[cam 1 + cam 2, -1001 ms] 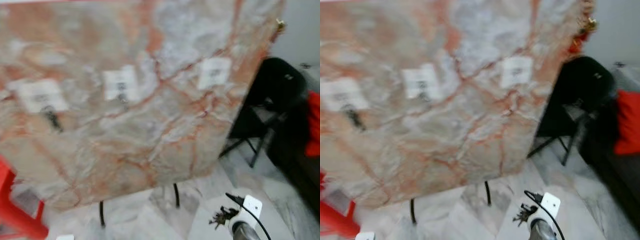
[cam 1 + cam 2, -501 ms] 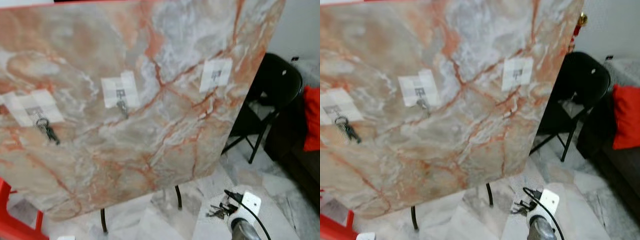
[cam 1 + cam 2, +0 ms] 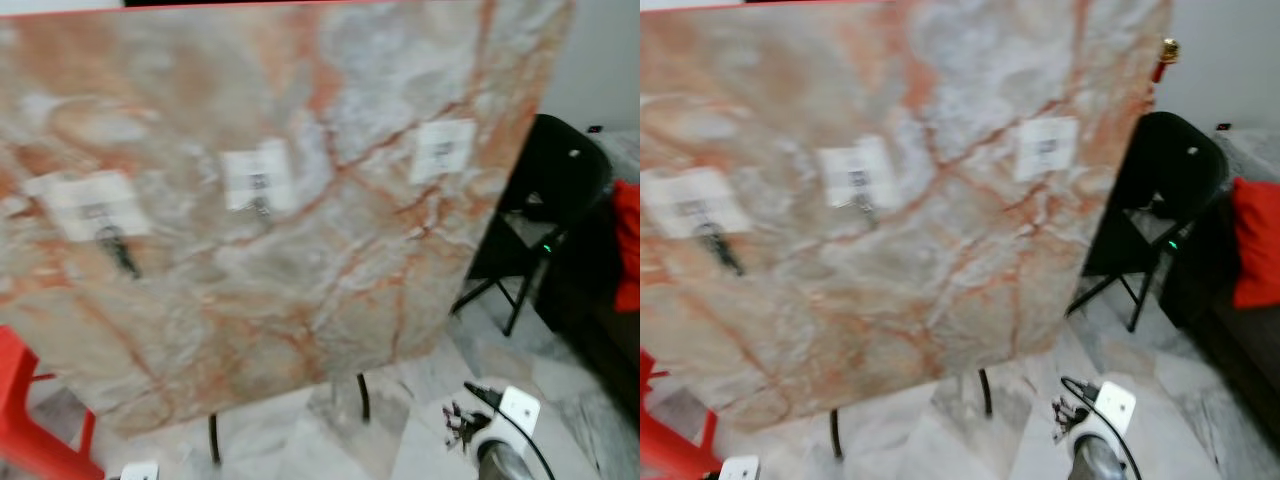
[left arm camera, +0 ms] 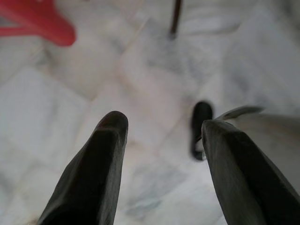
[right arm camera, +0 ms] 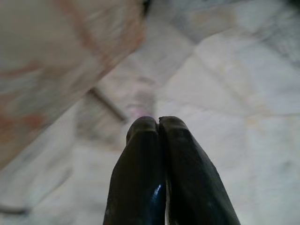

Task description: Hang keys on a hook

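Marbled pink board [image 3: 300,200] ahead with three white hook pads, dark keys [image 3: 118,250] already dangling from the leftmost; low down, right hand [image 3: 462,425] pinched shut on a small dark key bunch [image 3: 1071,414]; left hand [image 4: 159,140] spread wide above tiled floor [image 4: 70,117].

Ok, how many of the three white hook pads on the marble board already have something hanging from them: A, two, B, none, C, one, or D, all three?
A: dark keys hang from the left pad and the middle pad, while the right pad on the marble board looks bare.
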Robot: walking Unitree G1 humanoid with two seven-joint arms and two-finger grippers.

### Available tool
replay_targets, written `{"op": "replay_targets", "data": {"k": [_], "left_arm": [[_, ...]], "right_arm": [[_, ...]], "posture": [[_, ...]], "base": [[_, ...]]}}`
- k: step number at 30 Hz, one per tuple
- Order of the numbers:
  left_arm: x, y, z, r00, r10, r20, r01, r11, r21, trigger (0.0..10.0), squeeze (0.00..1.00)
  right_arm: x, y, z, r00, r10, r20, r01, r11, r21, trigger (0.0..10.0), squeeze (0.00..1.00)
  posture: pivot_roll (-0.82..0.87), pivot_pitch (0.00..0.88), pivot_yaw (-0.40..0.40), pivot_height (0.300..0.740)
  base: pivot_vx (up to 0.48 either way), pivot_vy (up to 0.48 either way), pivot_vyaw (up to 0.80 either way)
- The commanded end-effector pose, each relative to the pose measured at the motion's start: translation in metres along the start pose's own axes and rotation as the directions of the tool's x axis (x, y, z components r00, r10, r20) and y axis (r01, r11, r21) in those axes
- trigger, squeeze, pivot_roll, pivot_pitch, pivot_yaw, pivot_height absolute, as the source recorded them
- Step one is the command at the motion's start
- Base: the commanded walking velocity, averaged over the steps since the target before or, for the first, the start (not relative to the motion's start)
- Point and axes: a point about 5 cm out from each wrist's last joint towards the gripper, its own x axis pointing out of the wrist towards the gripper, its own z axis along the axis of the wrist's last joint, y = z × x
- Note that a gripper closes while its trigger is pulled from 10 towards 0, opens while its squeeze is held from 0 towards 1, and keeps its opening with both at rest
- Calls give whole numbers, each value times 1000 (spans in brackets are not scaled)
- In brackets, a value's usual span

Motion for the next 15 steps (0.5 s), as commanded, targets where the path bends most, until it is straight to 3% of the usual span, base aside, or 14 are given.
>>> {"op": "replay_targets", "data": {"k": [1,4,12,15], "left_arm": [[1,-2,7,1000,-9,16,8,999,36,10000,0],[1,-2,7,1000,-9,19,9,999,38,10000,0],[2,-3,9,999,-15,31,14,1000,26,10000,0],[2,-3,8,1000,-14,28,13,1000,27,10000,0]], "right_arm": [[0,-10,4,1000,-28,11,27,1000,7,10000,0],[0,-12,3,1000,-30,1,30,1000,9,10000,0],[0,-13,4,1000,-27,7,27,1000,5,10000,0],[0,-13,5,999,-26,19,26,1000,3,10000,0]], "posture": [[55,0,-24,740],[55,0,-24,740],[56,0,-26,740],[57,0,-27,740]], "base": [[0,0,0],[0,0,0],[0,0,-477],[0,0,0]]}}
